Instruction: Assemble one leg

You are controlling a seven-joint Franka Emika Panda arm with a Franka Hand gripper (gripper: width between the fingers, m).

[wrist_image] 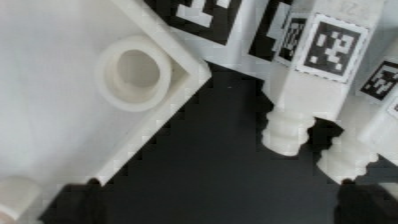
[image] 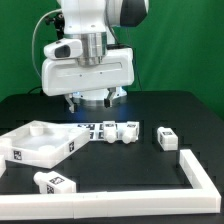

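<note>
My gripper [image: 93, 103] hangs open and empty above the table, over the spot where the white square panel [image: 40, 145] meets a row of legs. In the wrist view the two dark fingertips [wrist_image: 80, 203] stand wide apart with nothing between them; the gripper's middle [wrist_image: 222, 208] is over bare black table. Two white legs with tags [image: 105, 128] [image: 128, 130] lie side by side just below the gripper. They show in the wrist view as ridged pegs [wrist_image: 302, 95] [wrist_image: 361, 140]. The panel's corner socket [wrist_image: 134, 72] lies beside them.
A third leg [image: 166, 139] lies apart toward the exterior view's right. Another leg [image: 55, 182] lies near the front, by the panel. A raised white rail [image: 196, 176] borders the table along the front and the right.
</note>
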